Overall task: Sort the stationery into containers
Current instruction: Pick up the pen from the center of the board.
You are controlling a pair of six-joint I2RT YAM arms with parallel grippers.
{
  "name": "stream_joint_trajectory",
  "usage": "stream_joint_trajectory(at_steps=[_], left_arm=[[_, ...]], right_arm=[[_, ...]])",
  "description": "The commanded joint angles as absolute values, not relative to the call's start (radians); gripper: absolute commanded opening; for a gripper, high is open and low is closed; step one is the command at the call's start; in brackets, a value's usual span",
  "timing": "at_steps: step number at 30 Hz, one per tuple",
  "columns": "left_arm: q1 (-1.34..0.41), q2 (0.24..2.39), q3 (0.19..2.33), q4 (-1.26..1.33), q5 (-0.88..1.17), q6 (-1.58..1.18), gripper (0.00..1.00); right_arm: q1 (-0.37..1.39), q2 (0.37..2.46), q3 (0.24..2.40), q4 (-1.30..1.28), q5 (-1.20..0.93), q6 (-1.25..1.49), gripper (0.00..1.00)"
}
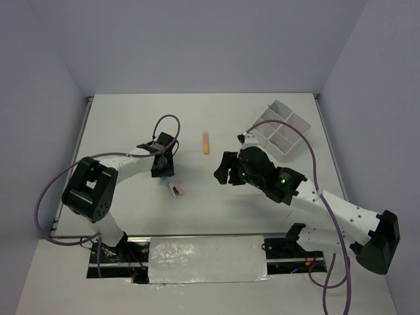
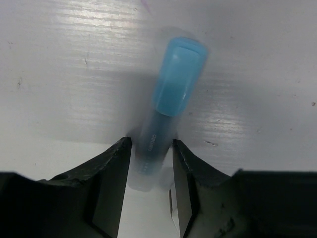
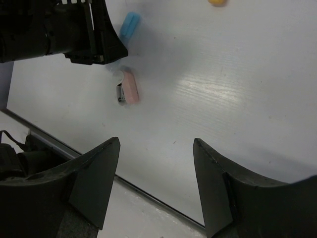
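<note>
A short blue marker (image 2: 176,79) with a light blue cap lies on the white table, its darker body between the fingers of my left gripper (image 2: 152,144), whose jaws do not yet press its sides. From above, the left gripper (image 1: 163,172) hides it. The right wrist view shows the blue marker (image 3: 130,26) beside the left gripper (image 3: 106,49). A pink piece (image 1: 177,189) lies just in front of it. An orange piece (image 1: 206,142) lies mid-table. The white four-compartment tray (image 1: 293,113) sits at the back right. My right gripper (image 1: 220,172) hovers open and empty.
The right wrist view looks past the open right gripper (image 3: 156,148) at the pink piece (image 3: 130,88), the orange piece (image 3: 217,2) at the top edge, and the table's near edge below. Purple cables loop over both arms.
</note>
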State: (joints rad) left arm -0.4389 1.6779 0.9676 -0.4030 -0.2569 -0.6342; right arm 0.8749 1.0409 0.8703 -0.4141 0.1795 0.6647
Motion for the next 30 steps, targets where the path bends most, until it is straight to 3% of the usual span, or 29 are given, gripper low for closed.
stream_joint_trajectory(at_steps=[1,4,7,8,11,22,30], left_arm=[[-0.436,1.695,0.934,-0.388,-0.25,-0.65,0.51],[-0.434,1.706,0.919,-0.38,-0.256,-0.652,0.49],[-0.43,1.732,0.91,-0.368,-0.245,-0.65,0.39],[-0.428,1.738,0.911,-0.362,-0.23,-0.647,0.25],[-0.428,1.718,0.896,-0.329,-0.226,-0.653,0.0],[-0.443,1.29,0.759,-0.146,-0.269,-0.635,0.0],[-0.626,1.021,0.609,0.159,-0.221,-0.522,0.0]], right_arm=[[0.887,1.014,0.902,-0.39,0.181,0.669,0.68],[0.888,1.012,0.899,-0.374,0.161,0.669,0.68],[0.888,1.008,0.885,-0.342,0.132,0.669,0.68],[0.89,1.005,0.879,-0.325,0.123,0.669,0.68],[0.888,0.989,0.854,-0.282,0.097,0.669,0.69],[0.888,0.956,0.85,-0.206,0.141,0.669,0.69],[0.894,1.038,0.971,-0.216,0.153,0.669,0.67]])
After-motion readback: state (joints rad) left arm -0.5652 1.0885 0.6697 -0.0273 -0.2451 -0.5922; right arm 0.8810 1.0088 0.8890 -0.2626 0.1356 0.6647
